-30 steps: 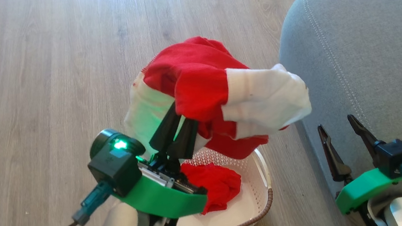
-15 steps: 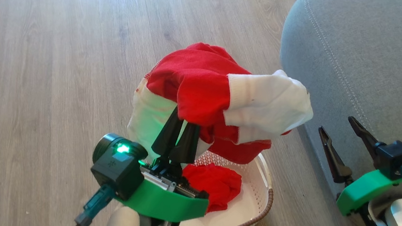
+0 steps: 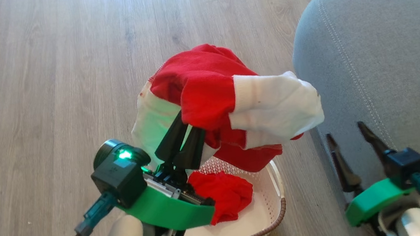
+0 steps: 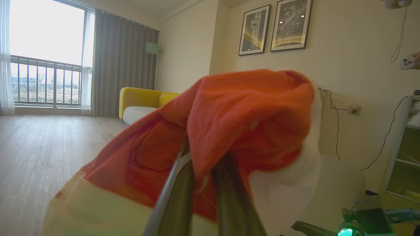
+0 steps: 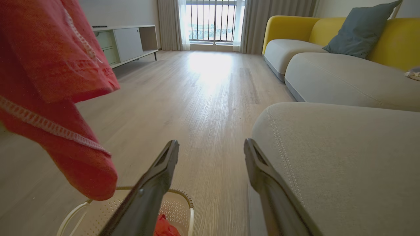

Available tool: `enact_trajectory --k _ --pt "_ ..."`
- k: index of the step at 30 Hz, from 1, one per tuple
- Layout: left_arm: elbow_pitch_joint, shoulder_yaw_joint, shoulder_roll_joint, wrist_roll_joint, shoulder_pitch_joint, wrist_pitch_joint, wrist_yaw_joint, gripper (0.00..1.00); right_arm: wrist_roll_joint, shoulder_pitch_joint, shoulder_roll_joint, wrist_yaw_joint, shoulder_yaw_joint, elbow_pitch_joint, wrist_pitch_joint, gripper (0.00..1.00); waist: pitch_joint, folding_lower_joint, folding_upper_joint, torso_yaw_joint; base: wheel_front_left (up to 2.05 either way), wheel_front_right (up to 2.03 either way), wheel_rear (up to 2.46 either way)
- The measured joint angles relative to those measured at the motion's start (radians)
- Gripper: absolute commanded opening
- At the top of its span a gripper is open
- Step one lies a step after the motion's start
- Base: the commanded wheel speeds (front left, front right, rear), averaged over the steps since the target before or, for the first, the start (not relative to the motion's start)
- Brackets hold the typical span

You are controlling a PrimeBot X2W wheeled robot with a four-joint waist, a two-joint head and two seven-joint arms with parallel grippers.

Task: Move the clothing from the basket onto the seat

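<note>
Left fingers [image 3: 172,139] clamp one red-and-white garment [image 3: 231,94], right fingers [image 5: 264,177] apart, one red garment [image 3: 225,192] in basket [image 3: 266,205].

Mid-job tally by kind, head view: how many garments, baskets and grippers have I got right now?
Garments: 2 (red-and-white garment, plain red garment)
Baskets: 1 (basket)
Grippers: 2 (left gripper, right gripper)
Total: 5

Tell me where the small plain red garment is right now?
In the head view, the small red garment lies in the basket at lower centre, under the hanging red-and-white garment, left of the seat.
</note>
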Motion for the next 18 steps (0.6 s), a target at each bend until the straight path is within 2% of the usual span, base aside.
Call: enact_trajectory --k 5,6,10,13,18 --pt "0.003 0.014 0.0 0.0 0.0 0.0 0.0 0.0 0.012 0.001 0.0 0.0 0.097 -0.055 0.0 1.0 0.005 0.0 0.0 -0.002 0.0 0.0 0.0" --pt "0.004 0.015 0.0 0.0 0.0 0.0 0.0 0.0 0.019 0.003 -0.012 0.0 0.158 -0.093 0.0 1.0 0.008 0.0 0.0 -0.003 0.0 0.0 0.0" --pt "0.005 0.017 0.0 0.001 -0.003 0.0 0.0 0.0 0.015 0.002 -0.092 0.0 0.274 -0.207 0.0 1.0 0.024 0.0 0.0 -0.003 0.0 0.0 0.0" --pt "0.009 0.018 0.0 0.003 -0.004 0.0 0.0 0.0 0.007 -0.001 -0.127 0.0 0.318 -0.281 0.0 1.0 0.037 0.0 0.0 -0.002 0.0 0.0 0.0" --pt "0.02 0.015 0.0 0.021 -0.007 0.0 0.0 0.0 -0.045 -0.018 -0.144 0.0 0.316 -0.34 0.0 1.0 0.05 0.0 0.0 -0.001 0.0 0.0 0.0"
